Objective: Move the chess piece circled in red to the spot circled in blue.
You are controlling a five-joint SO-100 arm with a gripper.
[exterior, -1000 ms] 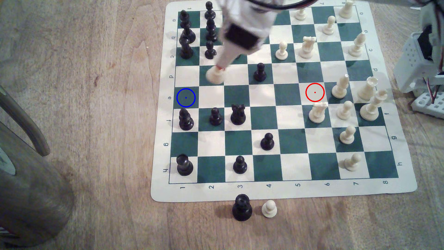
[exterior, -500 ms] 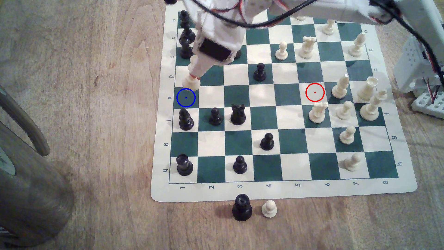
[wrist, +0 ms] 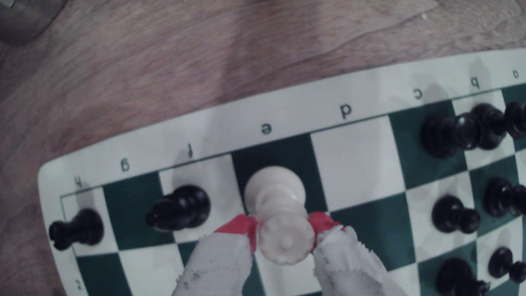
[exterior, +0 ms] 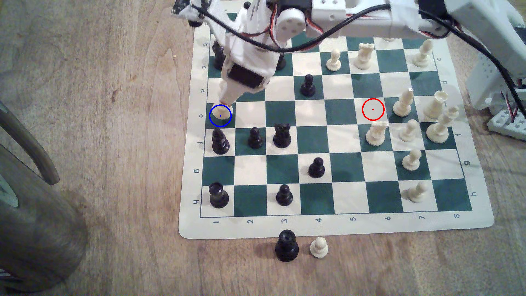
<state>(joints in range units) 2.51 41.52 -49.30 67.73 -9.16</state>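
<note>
The cream chess piece with the notched crown [exterior: 222, 112] [wrist: 285, 242] is held upright between my red-tipped fingers [wrist: 238, 227]. My gripper [exterior: 226, 103] [wrist: 284, 229] is shut on its neck just under the crown. Its round base [wrist: 273, 185] stands over the dark green spot circled in blue [exterior: 218, 123] [wrist: 311, 162], at the board's edge on the exterior view's left. I cannot tell whether the base touches the board. The red ring [exterior: 373, 109] marks a bare white square towards the exterior view's right.
A black bishop [exterior: 220, 141] stands one square nearer than the blue ring, with a black pawn [exterior: 255, 138] and knight [exterior: 281, 136] beside it. More black pieces [exterior: 218, 57] cluster behind the arm. Off the board lie a black piece [exterior: 287, 246] and a cream pawn [exterior: 319, 247].
My gripper has carried the cream piece towards the exterior view's left and nearer, from the second column onto the blue-ringed square, and has come lower.
</note>
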